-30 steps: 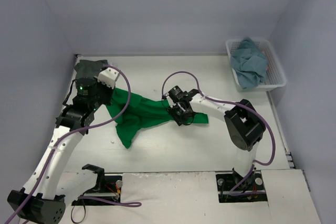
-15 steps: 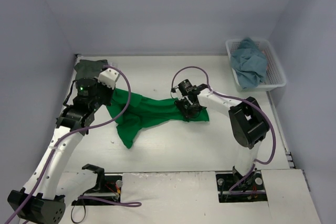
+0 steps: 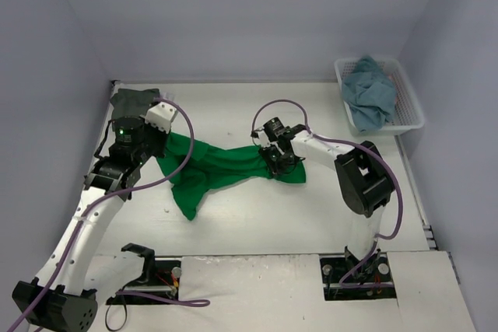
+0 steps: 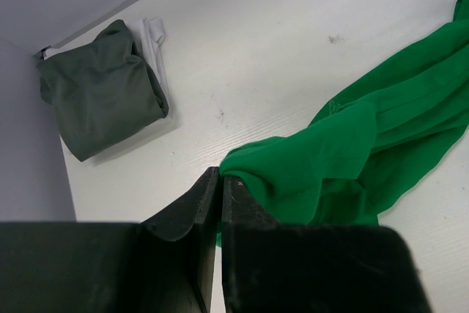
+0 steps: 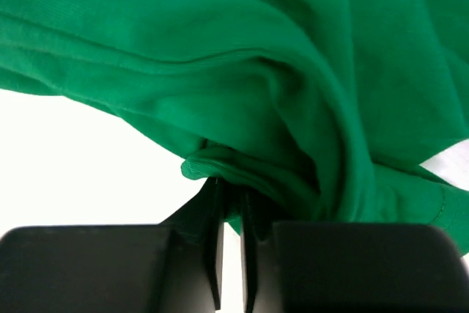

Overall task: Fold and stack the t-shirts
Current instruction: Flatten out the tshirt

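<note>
Green t-shirt point(image 3: 222, 165) stretches between left pincer point(image 4: 220, 174) and right pincer point(image 5: 231, 183), both clamped on its cloth.

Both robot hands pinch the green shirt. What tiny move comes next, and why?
Probably pull apart gently: the left fingers and right fingers each pinch the green t-shirt, which lies bunched between them, so stretching should flatten it for folding.

left arm point(image 3: 80, 229), right arm point(image 3: 317, 148): white shells joining black joint housings | purple cables point(image 3: 278, 102) looping outside | green lamp point(image 3: 120, 124) glowing | left gripper point(image 4: 221, 179), right gripper point(image 5: 231, 194): fingers showing black
</note>
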{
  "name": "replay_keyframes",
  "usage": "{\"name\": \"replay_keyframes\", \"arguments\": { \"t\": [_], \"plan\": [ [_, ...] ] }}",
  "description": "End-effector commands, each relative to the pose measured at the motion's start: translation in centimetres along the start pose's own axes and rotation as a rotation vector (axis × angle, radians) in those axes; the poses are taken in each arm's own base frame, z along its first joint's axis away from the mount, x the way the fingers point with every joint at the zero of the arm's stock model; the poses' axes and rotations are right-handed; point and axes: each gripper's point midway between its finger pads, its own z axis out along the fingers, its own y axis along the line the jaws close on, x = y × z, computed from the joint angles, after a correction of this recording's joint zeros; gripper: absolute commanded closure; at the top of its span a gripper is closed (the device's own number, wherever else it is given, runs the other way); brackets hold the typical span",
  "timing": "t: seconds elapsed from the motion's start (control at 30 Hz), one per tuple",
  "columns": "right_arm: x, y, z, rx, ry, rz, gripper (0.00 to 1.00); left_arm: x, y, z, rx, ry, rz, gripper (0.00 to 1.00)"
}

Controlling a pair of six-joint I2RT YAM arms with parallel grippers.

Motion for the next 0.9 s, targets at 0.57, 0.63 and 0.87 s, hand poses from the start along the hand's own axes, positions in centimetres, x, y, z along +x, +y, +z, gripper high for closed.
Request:
{"name": "replay_keyframes", "arguments": {
  "t": [0.57, 0.63, 0.87],
  "plan": [
    [-5.3, -8.9, -13.3, 0.093, -0.343, 0.044, 1.0, -2.8, 0.6, -0.6, -0.013, -0.112, -0.008, 1.0],
    [-6.1, -10.4, -16.3, 0.137, -0.413, 0.045, 1.0, -2.8, 0.7, -0.6, -0.016, -0.115, -0.008, 1.0],
    [-5.0, -14.7, -19.3, 0.188, -0.474, 0.101, 1.0, -3.4, 0.9, -0.6, -0.018, -0.117, -0.01, 1.0]
  ]
}}
